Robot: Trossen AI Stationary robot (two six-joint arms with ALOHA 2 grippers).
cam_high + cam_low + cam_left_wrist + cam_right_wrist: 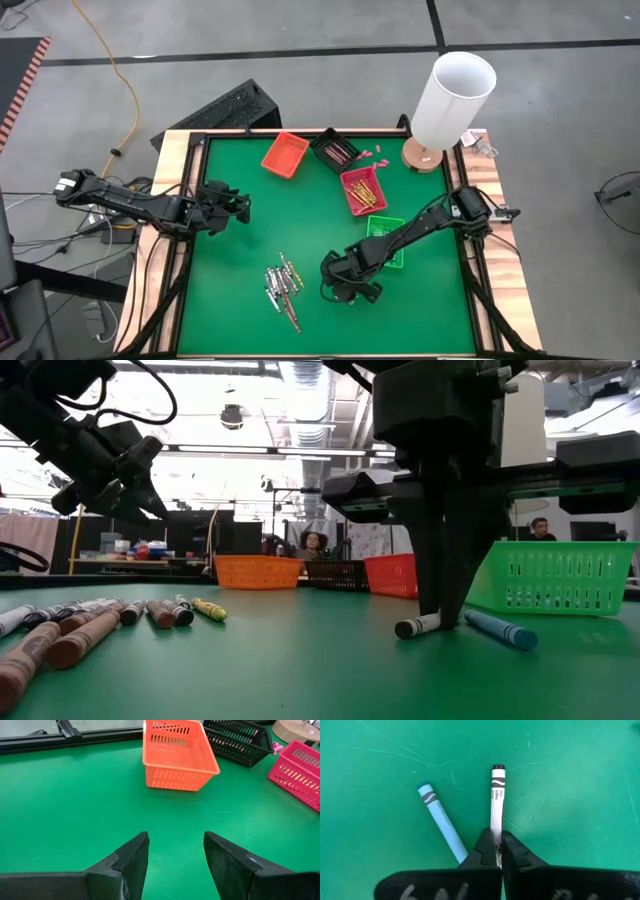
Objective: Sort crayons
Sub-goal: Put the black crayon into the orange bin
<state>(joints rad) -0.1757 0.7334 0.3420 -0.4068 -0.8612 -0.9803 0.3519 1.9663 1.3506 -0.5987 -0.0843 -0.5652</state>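
High view: the green table (230, 290) carries four small baskets toward its far side, namely an orange basket (285, 154), a black basket (334, 150), a red basket (362, 190) holding yellow-orange sticks, and a green basket (386, 240). A loose pile of crayons (282, 287) lies near the front edge. The right gripper (349, 290) is down at the table just beside the green basket. The left gripper (238, 205) waits raised over bare table at the left side.

Low view: the right gripper's fingers stand upright on the table, clenched on a white-wrapped black crayon (418, 626). A light blue crayon (500, 630) lies just beside it, apart from the fingers. The pile shows at the left, brown-red and grey sticks with one yellow.

Left wrist view: the left gripper's fingers (132, 857) stand wide apart and hold nothing; the orange basket lies ahead, with no crayons visible in it.

Right wrist view: the jaws are pinched together on the body of the black crayon, whose label reads "negro"; the butt end points away. The blue crayon lies angled alongside, its end passing under one finger.

Assessment: the crayon is judged light, stiff and brittle, with a paper wrapper giving fair friction. An end grip may let it pivot; this hold on the body is steadier.
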